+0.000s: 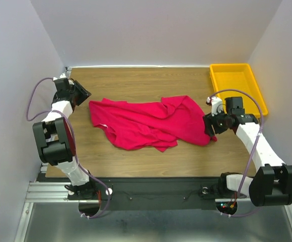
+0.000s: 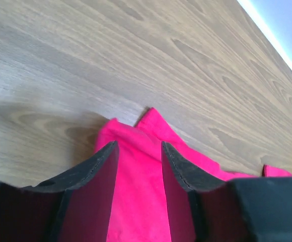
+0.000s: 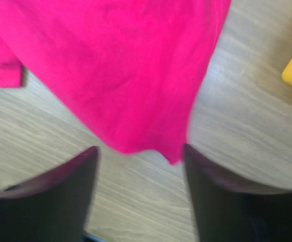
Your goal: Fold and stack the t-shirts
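Both my left hand (image 2: 138, 147) and right hand (image 3: 141, 151) stand partly open, holding nothing, at the two ends of the crumpled t-shirt (image 1: 151, 123) lying mid-frame on the worktop (image 1: 136, 80), where a careless pinch may catch several layers.

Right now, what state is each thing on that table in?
t-shirt, unfolded and rumpled, lying on the table.
yellow tray, empty.
left gripper, open, over a corner of the cloth.
right gripper, open, at the cloth's edge.
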Controlling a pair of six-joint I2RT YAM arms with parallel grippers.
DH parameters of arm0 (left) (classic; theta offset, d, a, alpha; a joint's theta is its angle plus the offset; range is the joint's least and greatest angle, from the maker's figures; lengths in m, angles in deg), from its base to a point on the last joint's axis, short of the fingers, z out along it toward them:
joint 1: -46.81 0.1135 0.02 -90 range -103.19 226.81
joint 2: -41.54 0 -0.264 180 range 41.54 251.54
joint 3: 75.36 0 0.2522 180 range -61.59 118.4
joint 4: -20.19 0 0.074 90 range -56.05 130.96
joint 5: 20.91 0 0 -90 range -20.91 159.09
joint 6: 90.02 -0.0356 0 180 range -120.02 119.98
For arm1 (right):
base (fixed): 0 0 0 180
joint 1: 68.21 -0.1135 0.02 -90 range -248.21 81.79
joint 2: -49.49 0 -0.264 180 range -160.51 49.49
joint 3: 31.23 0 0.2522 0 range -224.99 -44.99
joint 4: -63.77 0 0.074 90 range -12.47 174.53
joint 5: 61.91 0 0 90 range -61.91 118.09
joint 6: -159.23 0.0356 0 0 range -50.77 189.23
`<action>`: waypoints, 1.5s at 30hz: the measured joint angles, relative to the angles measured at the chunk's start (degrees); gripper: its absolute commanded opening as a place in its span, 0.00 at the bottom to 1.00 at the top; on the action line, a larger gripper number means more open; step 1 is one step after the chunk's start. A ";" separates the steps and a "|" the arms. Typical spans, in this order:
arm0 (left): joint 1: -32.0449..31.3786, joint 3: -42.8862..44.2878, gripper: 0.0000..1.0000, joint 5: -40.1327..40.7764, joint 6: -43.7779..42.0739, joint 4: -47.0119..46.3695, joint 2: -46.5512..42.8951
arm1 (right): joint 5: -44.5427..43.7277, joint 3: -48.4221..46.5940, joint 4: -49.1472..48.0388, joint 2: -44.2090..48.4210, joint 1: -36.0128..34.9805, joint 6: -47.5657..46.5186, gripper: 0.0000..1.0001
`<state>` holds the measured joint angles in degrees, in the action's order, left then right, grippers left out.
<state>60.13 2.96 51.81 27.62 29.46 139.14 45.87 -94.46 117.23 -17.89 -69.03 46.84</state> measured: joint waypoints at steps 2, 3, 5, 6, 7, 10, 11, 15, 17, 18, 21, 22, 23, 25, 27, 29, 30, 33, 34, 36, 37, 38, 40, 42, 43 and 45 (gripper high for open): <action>-0.22 -0.04 0.57 0.90 -1.03 1.29 -1.88 | 0.96 -2.38 1.44 -0.55 0.00 -1.75 0.87; -0.46 -0.09 0.57 1.70 -1.88 2.16 -3.89 | 1.95 -4.61 1.79 -1.49 0.00 -2.27 0.92; -0.63 -0.50 0.57 2.78 -2.67 2.54 -7.23 | 4.66 -9.38 1.70 -4.13 0.00 -3.28 0.99; -0.72 -1.05 0.57 3.19 -2.97 2.64 -9.27 | 7.63 -12.22 1.86 -6.14 0.00 -3.72 1.00; -0.74 -1.92 0.57 3.67 -3.19 2.62 -11.34 | 10.40 -14.93 1.53 -8.59 -0.09 -3.76 1.00; -1.01 -6.86 0.57 3.87 -3.19 2.40 -18.99 | 16.02 -23.58 -0.94 -18.97 -1.99 -2.86 1.00; -1.20 -8.94 0.57 3.58 -3.15 2.47 -21.46 | 16.39 -26.56 -2.03 -23.19 -3.45 -1.49 1.00; -3.45 -15.87 0.57 1.09 -2.25 3.48 -27.91 | 13.73 -38.07 -5.16 -39.58 -11.67 3.23 0.91; -4.57 -18.86 0.57 -0.11 -1.62 4.20 -29.92 | 10.73 -45.16 -5.70 -47.01 -15.39 6.95 0.83; -5.09 -20.24 0.57 -0.63 -1.38 4.70 -30.88 | 9.42 -48.06 -6.40 -50.25 -16.70 8.66 0.81; -6.38 -23.06 0.57 -2.01 -0.13 6.47 -33.53 | 6.12 -55.65 -7.15 -57.42 -19.98 12.87 0.75; -6.64 -23.52 0.57 -2.27 0.02 6.84 -34.29 | 5.20 -57.37 -7.21 -58.90 -20.57 13.88 0.74; -6.93 -23.82 0.57 -2.45 0.31 7.28 -34.95 | 4.50 -58.49 -7.30 -60.06 -20.87 14.88 0.71; -7.28 -24.46 0.57 -2.86 0.72 7.45 -36.46 | 2.60 -61.02 -7.23 -62.36 -21.22 16.85 0.66; -7.52 -25.11 0.57 -3.32 1.03 7.56 -37.77 | 0.76 -62.84 -7.30 -64.11 -21.38 18.08 0.62; -7.61 -25.70 0.57 -3.58 1.36 7.61 -38.56 | -1.36 -63.43 -7.56 -65.31 -21.46 18.93 0.57; -7.63 -25.86 0.57 -3.69 1.42 7.72 -38.75 | -2.32 -63.43 -7.56 -65.75 -21.51 19.37 0.57; -7.74 -26.82 0.57 -3.80 1.81 7.87 -39.34 | -4.81 -63.43 -7.56 -66.97 -21.62 19.76 0.50; -7.76 -27.06 0.57 -3.89 1.88 7.91 -39.45 | -5.88 -63.43 -7.58 -67.56 -21.73 19.82 0.45; -8.02 -27.67 0.57 -4.00 2.27 8.22 -39.71 | -6.86 -63.69 -7.89 -67.89 -21.79 19.80 0.37; -8.11 -27.80 0.57 -4.09 2.32 8.24 -39.74 | -7.45 -63.71 -8.11 -67.89 -21.86 19.80 0.32; -8.44 -27.93 0.57 -4.13 2.54 8.24 -39.74 | -7.98 -63.71 -8.24 -68.02 -21.92 19.63 0.17; -9.22 -28.22 0.57 -4.26 2.91 8.37 -39.74 | -9.27 -63.71 -8.35 -68.04 -21.97 19.54 0.01; -11.39 -28.26 0.57 -4.17 3.45 8.85 -39.65 | -10.62 -63.87 -8.20 -68.11 -21.97 19.45 0.00; -12.61 -28.26 0.57 -4.11 3.74 8.87 -39.63 | -10.99 -64.52 -7.89 -68.24 -21.94 19.43 0.01; -16.92 -28.26 0.57 -3.80 4.39 9.03 -39.47 | -11.69 -66.90 -7.21 -69.13 -21.55 19.58 0.01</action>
<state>43.21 -25.30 48.00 32.01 38.49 99.66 34.18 -161.37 110.02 -87.02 -90.58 66.42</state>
